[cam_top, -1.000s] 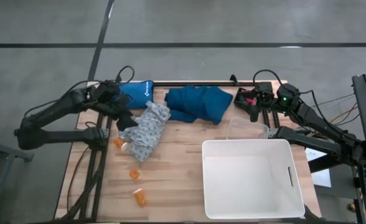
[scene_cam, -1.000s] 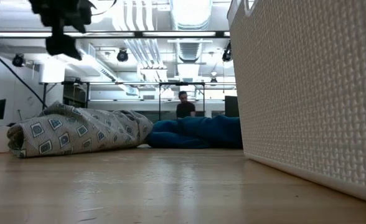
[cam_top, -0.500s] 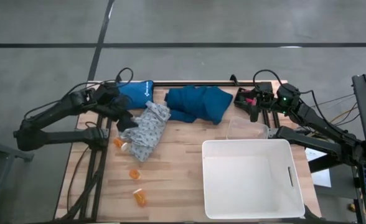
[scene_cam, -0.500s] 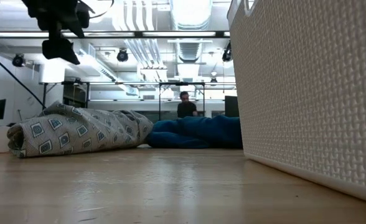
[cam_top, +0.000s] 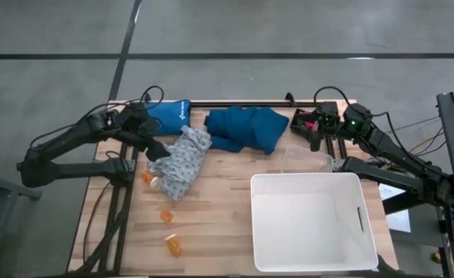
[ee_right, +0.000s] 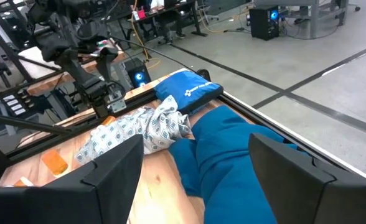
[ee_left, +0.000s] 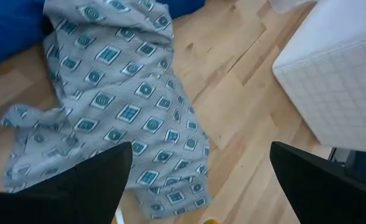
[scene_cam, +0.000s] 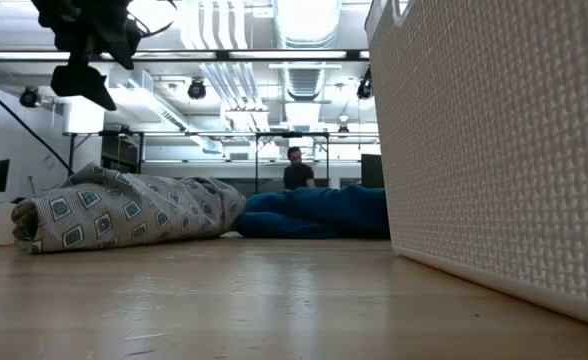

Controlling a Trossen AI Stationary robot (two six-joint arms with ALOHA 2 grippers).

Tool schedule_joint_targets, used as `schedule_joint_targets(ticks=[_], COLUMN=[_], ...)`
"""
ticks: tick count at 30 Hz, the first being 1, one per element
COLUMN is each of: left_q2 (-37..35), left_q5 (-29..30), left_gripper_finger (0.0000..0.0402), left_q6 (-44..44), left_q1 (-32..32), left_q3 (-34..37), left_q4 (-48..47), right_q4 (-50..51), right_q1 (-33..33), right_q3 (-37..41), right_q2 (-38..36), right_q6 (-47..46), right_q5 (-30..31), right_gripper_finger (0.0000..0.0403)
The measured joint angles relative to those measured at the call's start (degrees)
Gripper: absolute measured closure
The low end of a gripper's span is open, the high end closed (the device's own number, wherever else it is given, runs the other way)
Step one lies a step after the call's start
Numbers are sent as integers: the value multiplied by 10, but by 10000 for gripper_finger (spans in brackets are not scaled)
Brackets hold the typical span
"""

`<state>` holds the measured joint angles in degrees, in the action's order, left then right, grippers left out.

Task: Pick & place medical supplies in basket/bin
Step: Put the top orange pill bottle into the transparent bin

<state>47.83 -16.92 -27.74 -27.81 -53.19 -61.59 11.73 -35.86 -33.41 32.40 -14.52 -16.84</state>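
The pale patterned garment (cam_top: 182,162) (ee_left: 121,112) lies crumpled on the table's left half. The dark teal garment (cam_top: 246,127) (scene_cam: 319,215) lies bunched by the far edge. Three orange pill bottles (cam_top: 147,177) (cam_top: 166,215) (cam_top: 173,245) lie on the wood near the left side. The white tub (cam_top: 312,220) (scene_cam: 494,150) stands at the near right. My left gripper (cam_top: 159,151) (ee_left: 198,180) hangs open above the patterned garment's left edge, clear of it (scene_cam: 79,80). My right gripper (cam_top: 313,127) (ee_right: 195,168) waits open at the far right corner.
A blue pouch (cam_top: 173,114) (ee_right: 186,90) lies at the far left corner, beside the patterned garment. A clear plastic container (cam_top: 306,160) sits just beyond the tub's far wall. Bare wood shows between the bottles and the tub. A person sits in the room beyond the table (scene_cam: 296,170).
My left gripper has tipped above the patterned garment's left end, and its fingertips have swung a little toward the table's left and down. The garments, bottles and tub lie as before.
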Motion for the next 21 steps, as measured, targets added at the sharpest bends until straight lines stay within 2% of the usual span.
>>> schedule_joint_targets(ticks=[13,21], left_q2=[0,0], left_q5=[-10,-10], left_gripper_finger=[17,17], left_q6=[-9,83], left_q1=[0,8], left_q3=[0,0], left_q4=[-14,-121], right_q4=[0,0], right_q1=[0,0], right_q3=[0,0], right_q2=[0,0], right_q6=[0,0], right_q5=[0,0], right_gripper_finger=[115,113])
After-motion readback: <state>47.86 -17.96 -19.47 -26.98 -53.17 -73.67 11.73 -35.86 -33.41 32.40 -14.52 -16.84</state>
